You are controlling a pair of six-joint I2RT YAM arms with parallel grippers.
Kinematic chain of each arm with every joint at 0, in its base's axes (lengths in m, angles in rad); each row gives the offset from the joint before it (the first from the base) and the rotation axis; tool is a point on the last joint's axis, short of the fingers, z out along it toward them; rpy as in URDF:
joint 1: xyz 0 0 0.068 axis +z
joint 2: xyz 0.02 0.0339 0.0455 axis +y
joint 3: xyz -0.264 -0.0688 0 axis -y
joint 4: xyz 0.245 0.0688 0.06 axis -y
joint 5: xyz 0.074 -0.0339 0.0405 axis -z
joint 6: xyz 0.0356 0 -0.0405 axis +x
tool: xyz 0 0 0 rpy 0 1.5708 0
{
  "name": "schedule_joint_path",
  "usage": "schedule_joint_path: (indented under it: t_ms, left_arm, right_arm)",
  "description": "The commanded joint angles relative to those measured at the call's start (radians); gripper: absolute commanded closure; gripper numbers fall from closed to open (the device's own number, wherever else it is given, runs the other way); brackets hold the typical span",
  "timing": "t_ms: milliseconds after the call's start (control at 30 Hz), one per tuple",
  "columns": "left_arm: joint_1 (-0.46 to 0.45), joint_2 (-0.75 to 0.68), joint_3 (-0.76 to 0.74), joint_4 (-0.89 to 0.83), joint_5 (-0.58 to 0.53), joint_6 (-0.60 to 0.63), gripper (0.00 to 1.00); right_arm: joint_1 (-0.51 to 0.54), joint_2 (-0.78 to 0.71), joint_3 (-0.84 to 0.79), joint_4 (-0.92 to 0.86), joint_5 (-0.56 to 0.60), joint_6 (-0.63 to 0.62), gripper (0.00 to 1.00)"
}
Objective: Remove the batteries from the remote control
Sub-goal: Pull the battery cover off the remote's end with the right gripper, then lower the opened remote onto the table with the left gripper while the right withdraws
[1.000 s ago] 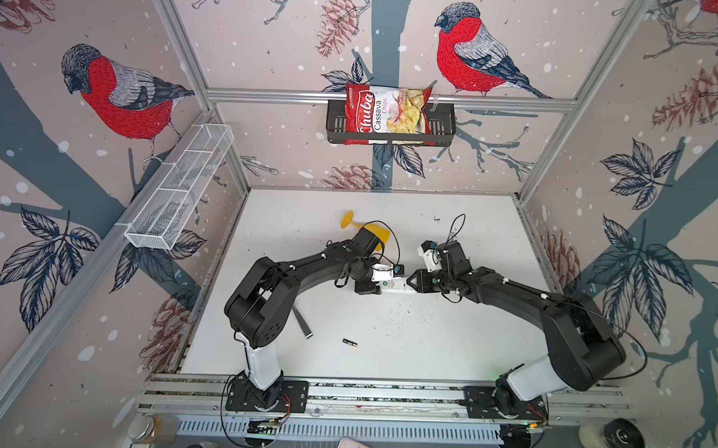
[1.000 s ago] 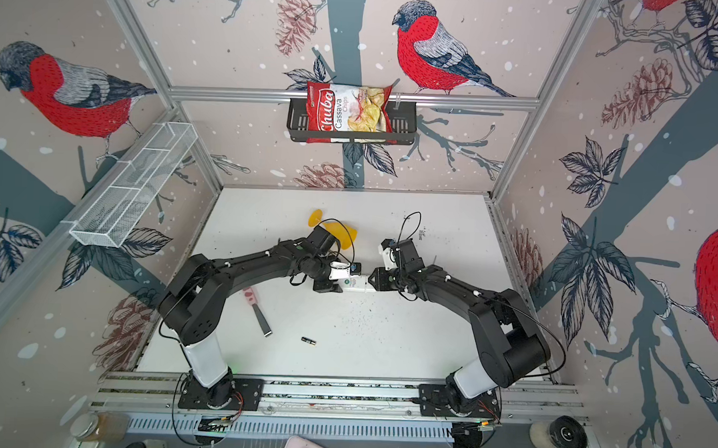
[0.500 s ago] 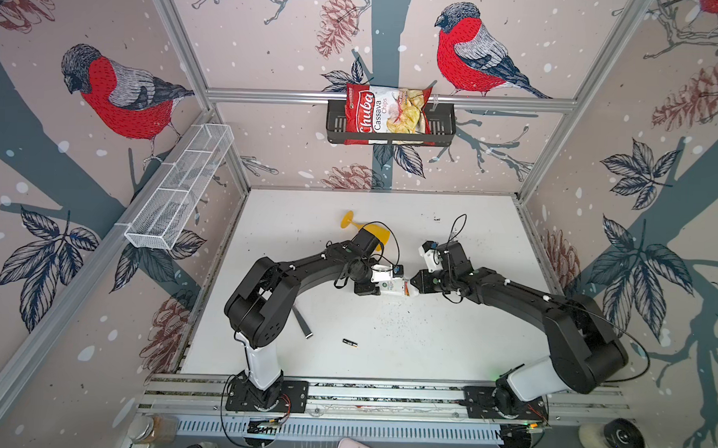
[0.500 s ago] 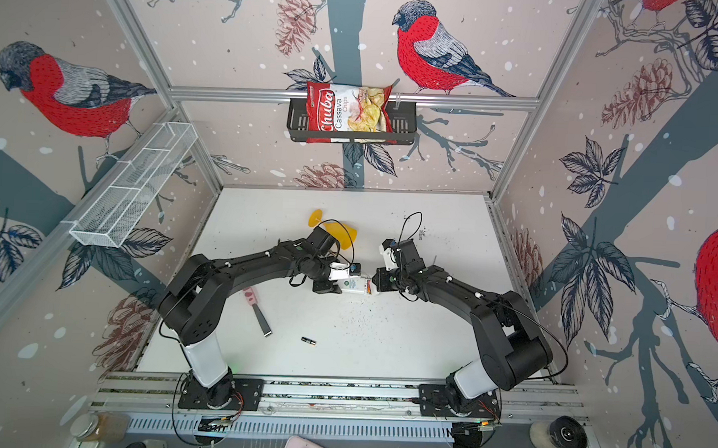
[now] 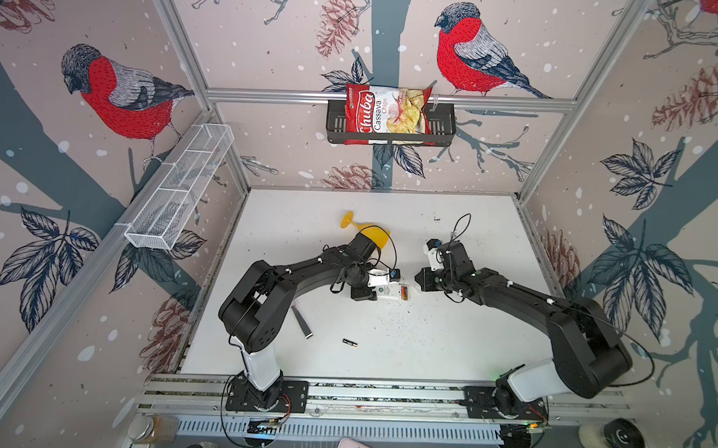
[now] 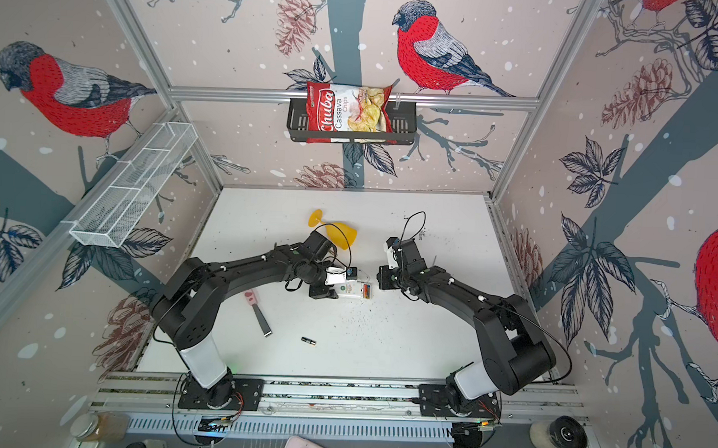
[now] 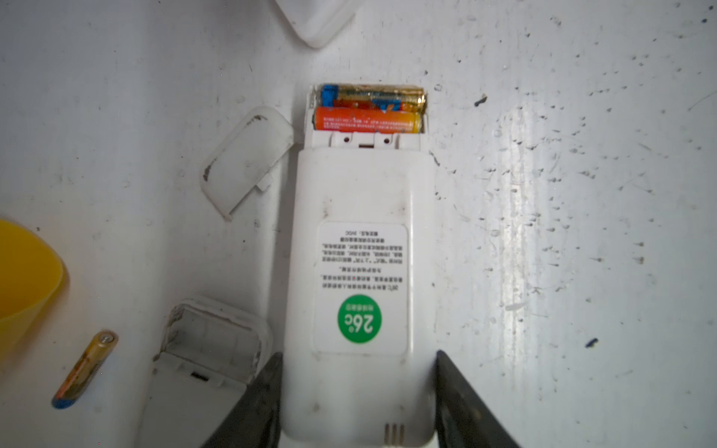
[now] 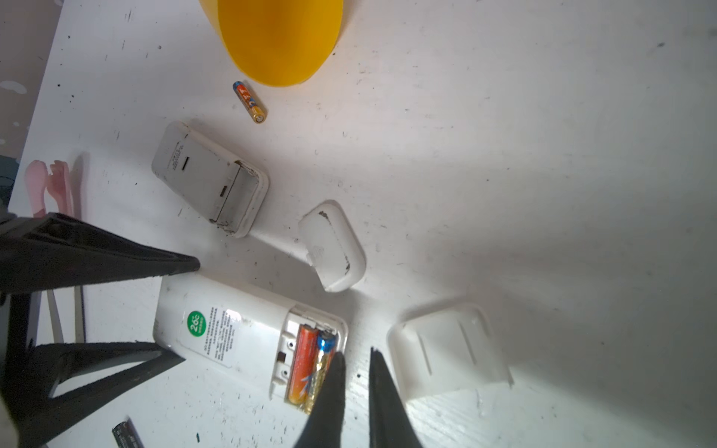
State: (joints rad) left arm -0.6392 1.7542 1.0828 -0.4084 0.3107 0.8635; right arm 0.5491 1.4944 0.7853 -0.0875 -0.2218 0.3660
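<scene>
White plastic, the remote control (image 5: 392, 293) lies mid-table in both top views. The left gripper (image 5: 374, 291) is at one end and the right gripper (image 5: 417, 282) just beside the other, where the batteries (image 5: 405, 294) show orange in the open compartment. A black loose battery (image 5: 349, 343) lies well apart from both grippers.

In the left wrist view the left gripper's fingers (image 7: 267, 399) press the remote's two sides, clamping it. The two batteries sit side by side at its far end, away from those fingers.

In the right wrist view the right gripper's jaws stand closed on nothing, a sliver of table between them. One fingertip (image 8: 331, 382) overlaps the gold battery (image 8: 319, 368) at the compartment's outer edge.
</scene>
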Motion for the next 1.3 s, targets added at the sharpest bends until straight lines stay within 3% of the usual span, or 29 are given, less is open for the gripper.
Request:
schedule_joint_path:
  t_ms: [0,300,500,667,833,933,1133,1267]
  left_arm:
    - [-0.008,-0.019,-0.023,0.001,0.0,-0.024,0.6]
    - [-0.017,-0.069,-0.102,0.042,-0.016,-0.052,0.57]
    - [-0.016,-0.033,-0.108,0.042,-0.016,-0.052,0.37]
    - [-0.017,-0.031,-0.129,0.068,-0.027,-0.064,0.27]
    - [-0.017,-0.068,-0.123,0.078,-0.027,-0.083,0.03]
    - [-0.024,-0.125,-0.131,0.101,-0.028,-0.115,0.03]
    - [-0.073,-0.249,-0.197,0.347,-0.094,-0.298,0.03]
    - [-0.116,-0.217,-0.161,0.518,-0.328,-0.514,0.02]
  right_arm:
    - [0.002,0.008,0.0,0.046,0.029,0.014,0.83]
    - [0.002,-0.001,-0.008,0.068,0.026,0.011,0.79]
    - [-0.003,-0.013,-0.026,0.059,0.054,0.002,0.79]
    - [-0.027,-0.053,-0.049,0.076,0.062,0.014,0.78]
    - [-0.052,-0.114,-0.096,0.113,0.078,0.037,0.73]
    - [-0.063,-0.153,-0.105,0.125,0.111,0.048,0.66]
    - [-0.093,-0.228,-0.146,0.134,0.171,0.065,0.5]
    - [-0.12,-0.267,-0.165,0.118,0.214,0.076,0.42]
